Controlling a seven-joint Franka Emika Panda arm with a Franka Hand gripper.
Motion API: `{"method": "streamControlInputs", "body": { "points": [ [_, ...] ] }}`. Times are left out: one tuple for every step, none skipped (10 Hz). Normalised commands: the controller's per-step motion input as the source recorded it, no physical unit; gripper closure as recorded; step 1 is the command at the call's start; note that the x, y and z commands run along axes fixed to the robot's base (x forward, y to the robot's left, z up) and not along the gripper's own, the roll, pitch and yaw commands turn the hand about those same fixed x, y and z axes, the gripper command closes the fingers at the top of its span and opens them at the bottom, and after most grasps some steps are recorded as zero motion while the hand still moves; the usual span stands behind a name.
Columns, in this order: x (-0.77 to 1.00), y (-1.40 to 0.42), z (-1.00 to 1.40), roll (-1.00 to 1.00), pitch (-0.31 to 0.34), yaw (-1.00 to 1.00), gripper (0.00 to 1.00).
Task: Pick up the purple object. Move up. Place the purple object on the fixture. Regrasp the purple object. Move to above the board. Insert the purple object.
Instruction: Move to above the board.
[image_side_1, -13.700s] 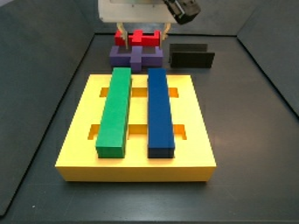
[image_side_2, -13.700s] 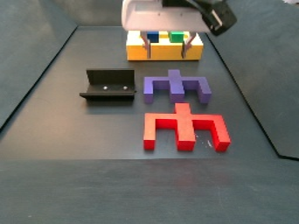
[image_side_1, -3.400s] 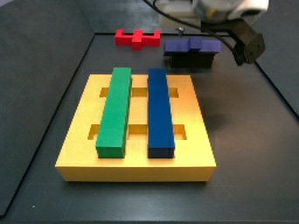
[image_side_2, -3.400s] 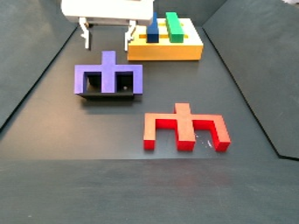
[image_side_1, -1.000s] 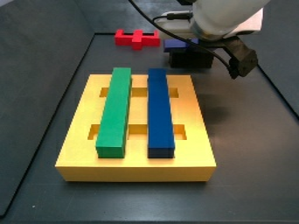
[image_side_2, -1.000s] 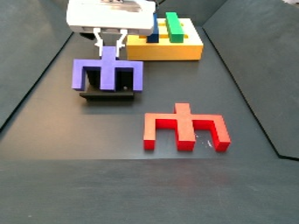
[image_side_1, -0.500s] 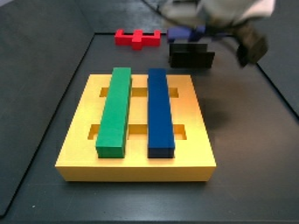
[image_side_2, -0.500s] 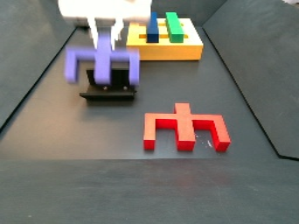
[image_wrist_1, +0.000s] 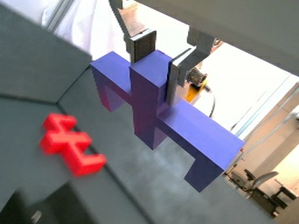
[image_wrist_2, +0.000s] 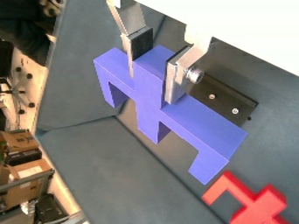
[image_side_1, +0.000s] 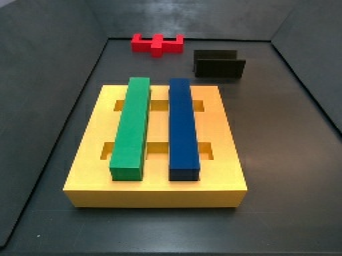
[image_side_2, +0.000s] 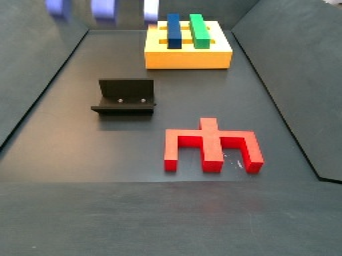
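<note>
My gripper (image_wrist_1: 162, 63) is shut on the central ridge of the purple object (image_wrist_1: 146, 101), a bridge-shaped piece with legs. Both wrist views show it held clear of the floor, the gripper (image_wrist_2: 158, 63) clamping the purple object (image_wrist_2: 152, 101). In a side view only blurred purple legs (image_side_2: 104, 9) show at the top edge; the gripper is out of frame. The black fixture (image_side_1: 221, 65) stands empty in both side views (image_side_2: 124, 97) and shows below the piece in a wrist view (image_wrist_2: 222, 96). The yellow board (image_side_1: 94, 150) carries a green bar (image_side_1: 130, 125) and a blue bar (image_side_1: 183, 125).
A red notched piece (image_side_2: 210, 146) lies on the dark floor near the fixture and also shows in the other side view (image_side_1: 158, 43) and both wrist views (image_wrist_1: 70, 144) (image_wrist_2: 246, 197). Dark walls enclose the floor. The board also shows from the far side (image_side_2: 187, 60).
The gripper has lifted the purple object up off the fixture. It has risen out of one side view and almost out of the other. The fixture now stands empty.
</note>
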Motion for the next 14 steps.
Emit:
{"method": "streamControlInputs", "body": {
  "points": [
    [0.01, -0.01, 0.59, -0.01, 0.06, 0.0, 1.0],
    [0.02, -0.01, 0.32, 0.01, 0.074, 0.01, 1.0],
    [0.03, -0.02, 0.18, 0.0, 0.089, 0.03, 1.0],
    [-0.97, -1.4, 0.28, -1.0, 0.125, -0.08, 1.0],
    [-0.99, -1.4, 0.28, -1.0, 0.115, -0.07, 1.0],
    [-1.04, -1.4, 0.3, -1.0, 0.104, -0.07, 1.0],
    [-1.09, -1.4, 0.26, -1.0, 0.105, -0.06, 1.0],
    [-1.07, -1.4, 0.27, -1.0, 0.111, -0.05, 1.0],
    [-1.11, -1.4, 0.29, -1.0, 0.11, -0.04, 1.0],
    [-0.6, -0.73, 0.14, -1.0, 0.111, -0.03, 1.0],
    [-0.2, -0.19, 0.03, -1.0, 0.104, -0.02, 1.0],
    [-0.06, -0.04, 0.01, -1.0, 0.105, -0.02, 1.0],
    [-0.09, -0.04, 0.03, -1.0, 0.085, -0.01, 1.0],
    [-0.1, -0.02, 0.01, -1.0, 0.065, -0.01, 1.0]
  ]
}}
